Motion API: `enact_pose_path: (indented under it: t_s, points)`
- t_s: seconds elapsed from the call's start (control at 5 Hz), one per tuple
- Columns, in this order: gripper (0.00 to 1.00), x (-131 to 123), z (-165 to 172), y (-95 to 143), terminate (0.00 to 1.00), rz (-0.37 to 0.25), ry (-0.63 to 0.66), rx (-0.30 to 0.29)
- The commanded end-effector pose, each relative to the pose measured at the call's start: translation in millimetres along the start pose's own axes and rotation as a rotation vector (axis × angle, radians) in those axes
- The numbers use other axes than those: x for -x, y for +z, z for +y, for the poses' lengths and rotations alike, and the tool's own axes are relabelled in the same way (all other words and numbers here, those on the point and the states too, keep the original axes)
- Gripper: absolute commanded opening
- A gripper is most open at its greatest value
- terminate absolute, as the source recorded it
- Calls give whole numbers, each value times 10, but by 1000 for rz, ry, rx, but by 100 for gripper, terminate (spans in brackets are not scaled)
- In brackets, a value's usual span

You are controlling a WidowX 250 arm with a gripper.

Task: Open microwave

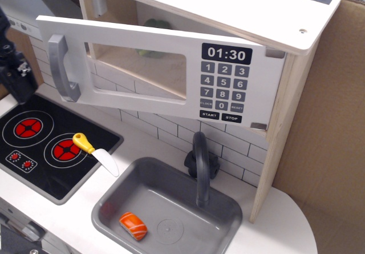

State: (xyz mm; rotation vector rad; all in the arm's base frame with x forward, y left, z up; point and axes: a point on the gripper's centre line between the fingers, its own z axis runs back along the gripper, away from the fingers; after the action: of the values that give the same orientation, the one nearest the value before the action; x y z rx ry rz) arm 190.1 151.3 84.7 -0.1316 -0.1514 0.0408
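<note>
The white toy microwave (239, 5) sits at the top of the play kitchen. Its door (142, 34), with a clear window, a black clock display (226, 53) and a grey keypad (222, 88), is hinged on the right and stands partly open, its left edge swung out toward me. The grey vertical bar handle (60, 65) is free. My black gripper (16, 77) is at the far left edge, left of the handle and apart from it, partly cut off. Its jaws do not show clearly. A green item (153, 24) lies inside the microwave.
A black stovetop (34, 151) with red rings is at the lower left, with a yellow-handled toy knife (94, 151) on its right edge. The grey sink (219, 220) holds a salmon sushi piece (133, 225), and a dark faucet (199, 162) stands behind it. A cardboard wall (325, 140) is on the right.
</note>
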Motion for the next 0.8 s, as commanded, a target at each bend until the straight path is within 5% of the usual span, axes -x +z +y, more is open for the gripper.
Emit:
enact_pose_path:
  t_s: [0.0, 0.2, 0.6]
  points:
    - [100, -190, 306, 314, 0, -50, 90, -97]
    - [100, -442, 593, 291, 0, -95, 282, -227]
    - [100, -830, 693, 112, 0, -144, 472, -343]
